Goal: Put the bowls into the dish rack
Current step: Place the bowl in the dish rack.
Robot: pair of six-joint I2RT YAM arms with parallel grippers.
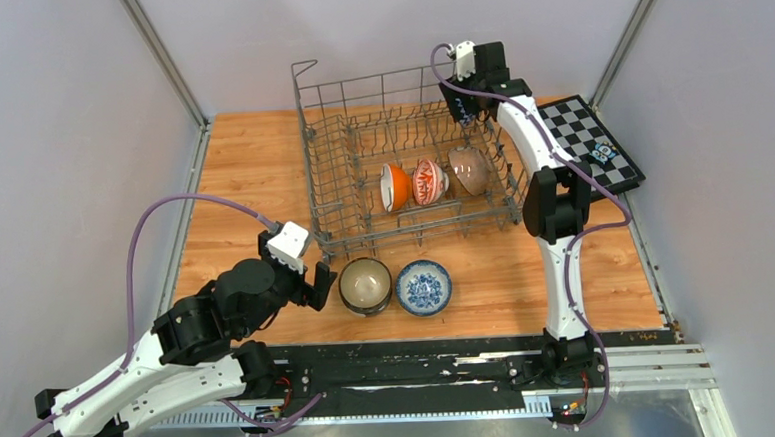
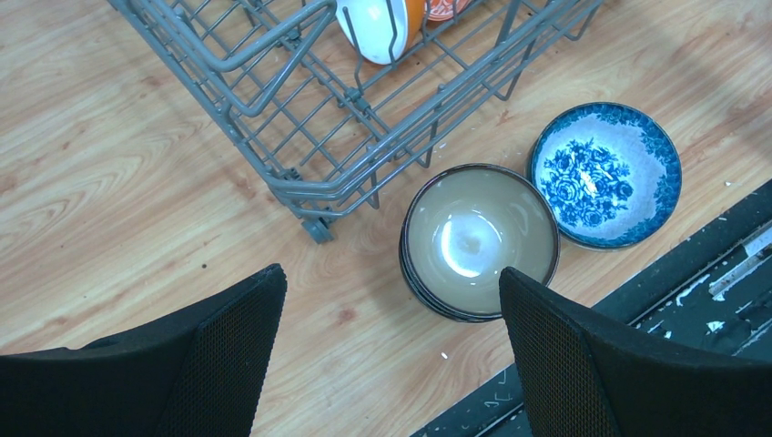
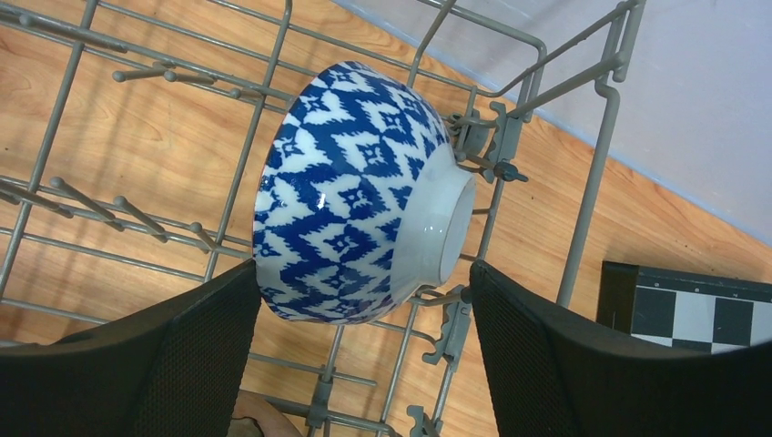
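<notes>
Right wrist view: the right gripper (image 3: 364,269) is standing open around a blue-white bowl (image 3: 350,191), which is leaning on its side between tines in the rack's (image 3: 590,182) far right corner. The left gripper (image 2: 390,278) is hanging open over a beige bowl (image 2: 480,238) near the desk's (image 2: 109,209) front edge, with a floral bowl (image 2: 605,173) just beside it.

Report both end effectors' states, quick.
Left end effector: open, holding nothing.
Right end effector: jaws straddle the blue-white patterned bowl; open, not gripping it.
</notes>
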